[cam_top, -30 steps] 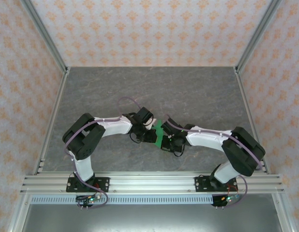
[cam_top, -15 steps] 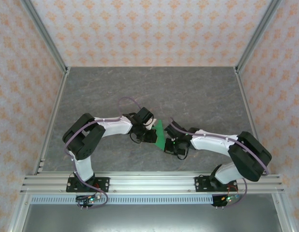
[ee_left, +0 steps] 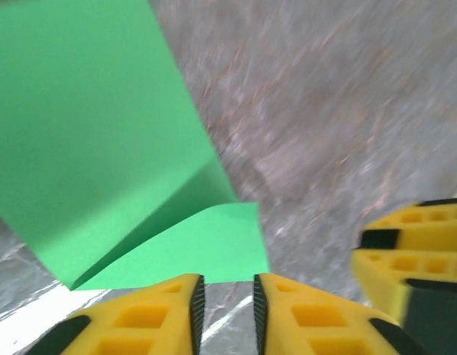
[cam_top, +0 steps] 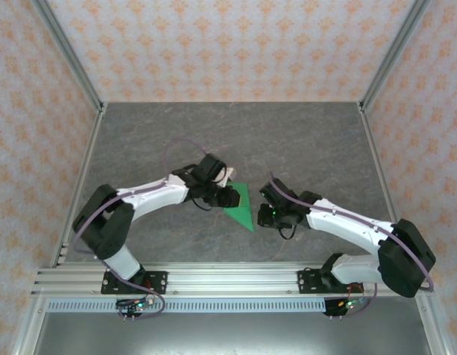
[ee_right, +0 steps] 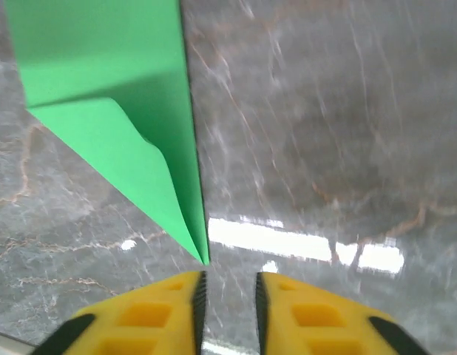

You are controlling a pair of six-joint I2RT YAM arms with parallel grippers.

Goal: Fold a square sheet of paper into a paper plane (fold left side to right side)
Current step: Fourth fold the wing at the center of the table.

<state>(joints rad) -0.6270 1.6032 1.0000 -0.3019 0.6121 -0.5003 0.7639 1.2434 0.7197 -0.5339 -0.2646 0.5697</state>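
Note:
The green paper (cam_top: 240, 207) lies flat on the table, folded into a pointed triangle whose tip faces the near edge. My left gripper (cam_top: 230, 197) sits at its left edge, jaws slightly open with bare table between them. In the left wrist view (ee_left: 227, 296) a loose folded flap of the paper (ee_left: 191, 244) lies just beyond the fingertips. My right gripper (cam_top: 267, 212) is just right of the paper, open and holding nothing. In the right wrist view (ee_right: 230, 292) the paper's sharp tip (ee_right: 202, 248) ends just ahead of the left finger.
The grey marbled tabletop (cam_top: 302, 140) extends behind and to both sides of the paper. Patterned walls and metal frame posts (cam_top: 73, 66) enclose it. The right gripper's yellow fingers (ee_left: 413, 251) appear at the right edge of the left wrist view.
Both grippers have drawn apart from the paper, the left going up, the right going right. The paper, earlier mostly covered between them, now lies exposed on the table.

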